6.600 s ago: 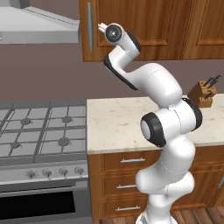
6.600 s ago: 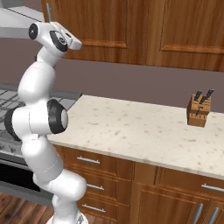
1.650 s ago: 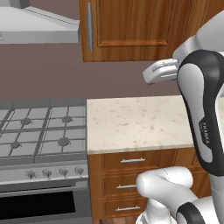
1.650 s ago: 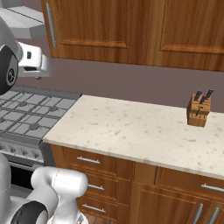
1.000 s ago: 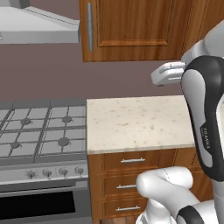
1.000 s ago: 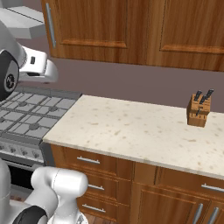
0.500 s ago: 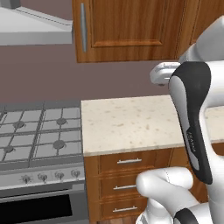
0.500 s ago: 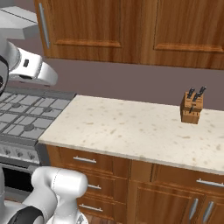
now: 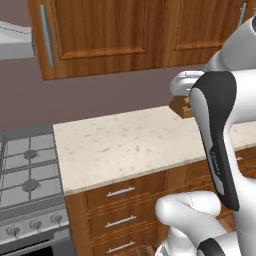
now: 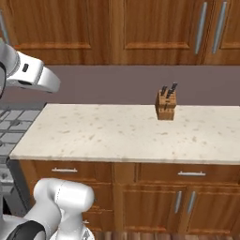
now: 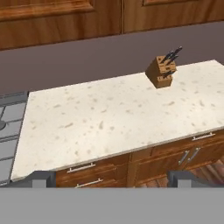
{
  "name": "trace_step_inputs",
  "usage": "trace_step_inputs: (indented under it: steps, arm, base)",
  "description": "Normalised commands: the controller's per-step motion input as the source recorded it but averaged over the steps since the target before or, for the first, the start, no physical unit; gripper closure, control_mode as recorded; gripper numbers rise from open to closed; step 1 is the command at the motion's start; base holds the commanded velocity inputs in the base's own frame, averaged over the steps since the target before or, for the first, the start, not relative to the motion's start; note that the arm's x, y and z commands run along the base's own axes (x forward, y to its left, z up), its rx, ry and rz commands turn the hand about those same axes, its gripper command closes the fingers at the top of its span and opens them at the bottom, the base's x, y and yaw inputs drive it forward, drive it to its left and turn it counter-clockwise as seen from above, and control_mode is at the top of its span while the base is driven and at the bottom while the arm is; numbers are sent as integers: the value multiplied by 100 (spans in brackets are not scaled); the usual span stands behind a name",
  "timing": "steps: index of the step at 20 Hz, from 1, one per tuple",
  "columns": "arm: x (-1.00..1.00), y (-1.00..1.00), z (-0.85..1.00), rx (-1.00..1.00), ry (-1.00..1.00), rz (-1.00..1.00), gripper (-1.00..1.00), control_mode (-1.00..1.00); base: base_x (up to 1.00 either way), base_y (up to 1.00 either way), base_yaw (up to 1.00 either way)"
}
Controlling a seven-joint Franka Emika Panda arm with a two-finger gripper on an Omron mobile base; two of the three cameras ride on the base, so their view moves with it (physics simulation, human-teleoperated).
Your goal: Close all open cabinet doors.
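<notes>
All the cabinet doors I can see are above or below the counter, and every one looks flush with its frame. The left one with the long silver handle sits flat in the left base view, and the 2 handled doors on the far right in the right base view look shut too. So my guess is the task's mostly or totally done here, unless there's an open door out of frame. The gripper hangs well back from the counter, fingertips spread wide with nothing between them, facing the knife block.
</notes>
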Motion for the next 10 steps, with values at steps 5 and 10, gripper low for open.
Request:
trace_step_inputs:
  steps: [5,10]
  arm:
    - [0,0,0,0,0,0,-100,100]
    - [0,0,0,0,0,0,-100,100]
  base:
    - [0,-50,-44]
    - [0,-66,-46]
